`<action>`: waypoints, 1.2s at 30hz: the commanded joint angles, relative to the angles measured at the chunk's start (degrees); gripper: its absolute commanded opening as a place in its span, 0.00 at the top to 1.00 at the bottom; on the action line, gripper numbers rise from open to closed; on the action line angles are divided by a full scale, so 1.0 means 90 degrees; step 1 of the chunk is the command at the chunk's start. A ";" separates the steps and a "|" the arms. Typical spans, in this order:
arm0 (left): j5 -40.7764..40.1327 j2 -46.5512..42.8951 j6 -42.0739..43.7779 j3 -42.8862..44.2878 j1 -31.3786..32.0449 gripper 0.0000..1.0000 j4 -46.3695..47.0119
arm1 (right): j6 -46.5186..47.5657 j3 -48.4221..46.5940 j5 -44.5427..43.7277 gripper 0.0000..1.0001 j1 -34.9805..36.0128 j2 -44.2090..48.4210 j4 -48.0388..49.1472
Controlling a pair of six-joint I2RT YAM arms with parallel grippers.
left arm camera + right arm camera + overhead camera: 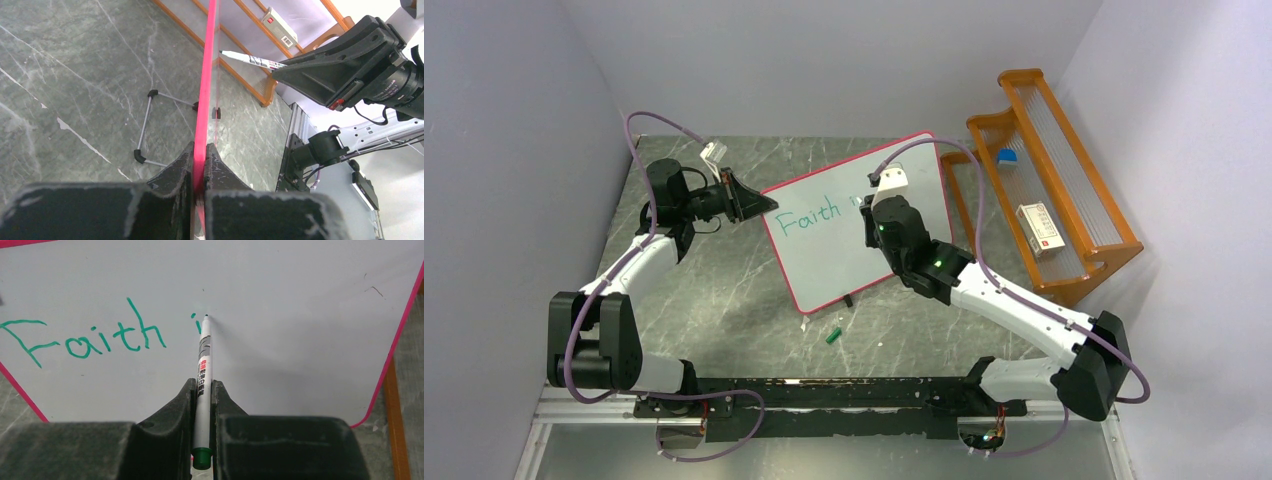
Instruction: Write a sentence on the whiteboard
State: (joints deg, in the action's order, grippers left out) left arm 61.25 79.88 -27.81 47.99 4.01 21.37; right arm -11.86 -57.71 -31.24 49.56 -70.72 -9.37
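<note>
The whiteboard (824, 255), white with a pink-red frame, stands tilted on the marble table. Green writing (807, 221) on it reads "Faith" and then an "i" (196, 322); the rest of the sentence does not show. My left gripper (764, 203) is shut on the board's left edge, seen end-on in the left wrist view (201, 150). My right gripper (871, 205) is shut on a white marker with a green end (202, 385); its tip (206, 316) touches the board just right of the "i". The marker also shows in the left wrist view (250, 58).
An orange wooden rack (1049, 180) stands at the right, holding a small white box (1038, 228) and a blue item (1006, 156). A green marker cap (832, 335) lies on the table in front of the board. The board's wire stand (145, 125) rests behind it.
</note>
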 commanded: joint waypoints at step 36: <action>-0.0037 0.0187 0.0365 -0.0066 0.0160 0.95 -0.0545 | -0.0178 0.0206 0.0122 1.00 -0.0129 0.0019 -0.0155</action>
State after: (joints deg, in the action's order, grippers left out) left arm 61.23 79.88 -27.81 47.99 4.01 21.32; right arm -13.13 -56.40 -30.37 48.93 -70.74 -11.53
